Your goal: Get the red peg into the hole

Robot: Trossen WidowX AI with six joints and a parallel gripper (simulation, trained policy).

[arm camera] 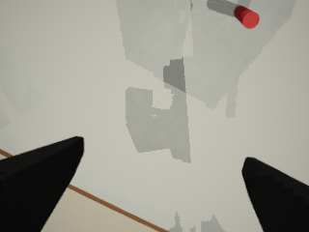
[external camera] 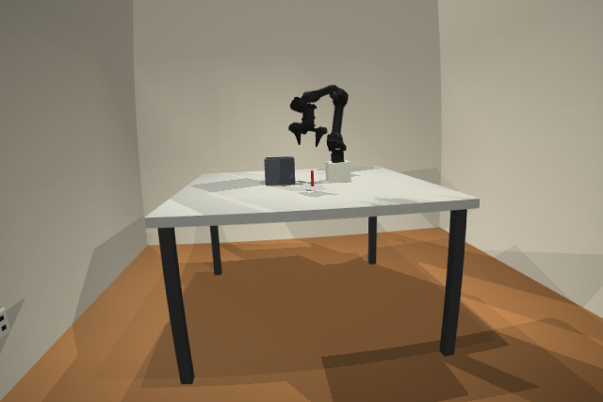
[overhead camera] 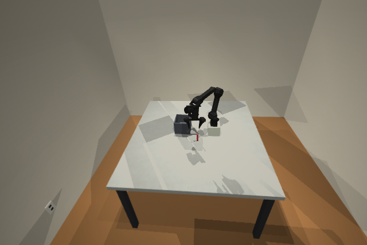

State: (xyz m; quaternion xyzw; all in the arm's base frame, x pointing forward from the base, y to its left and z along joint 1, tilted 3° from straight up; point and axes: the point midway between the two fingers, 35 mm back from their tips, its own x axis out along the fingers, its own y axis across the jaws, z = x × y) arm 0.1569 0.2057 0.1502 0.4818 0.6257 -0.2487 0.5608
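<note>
On the worktop (overhead camera: 237,159) (external camera: 369,193), toward its far edge as the top view has it, a red peg (overhead camera: 197,137) (external camera: 312,178) (arm camera: 250,19) stands upright, between a dark blue-grey box (overhead camera: 182,127) (external camera: 279,171) and a pale block (overhead camera: 214,131) (external camera: 337,171) and apart from both. The box sits toward the far left corner, open at the top; its bottom and any plate there cannot be made out. The pale block is nearer the right edge than the box is, and the black arm (overhead camera: 215,102) (external camera: 337,118) rises from it, bends over at the elbow and reaches back toward the left edge. At its end the gripper (overhead camera: 194,127) (external camera: 307,145) (arm camera: 163,155) points downward, well above the worktop, with its two fingers spread nearly as wide as they go and nothing held between them. The peg is below the fingertips, outside the grasp; in the wrist view its round top shows near the upper edge of the picture, right of the middle, while the fingers come in from the two lower corners. Shadows lie across the worktop around the peg and toward the near edge.
</note>
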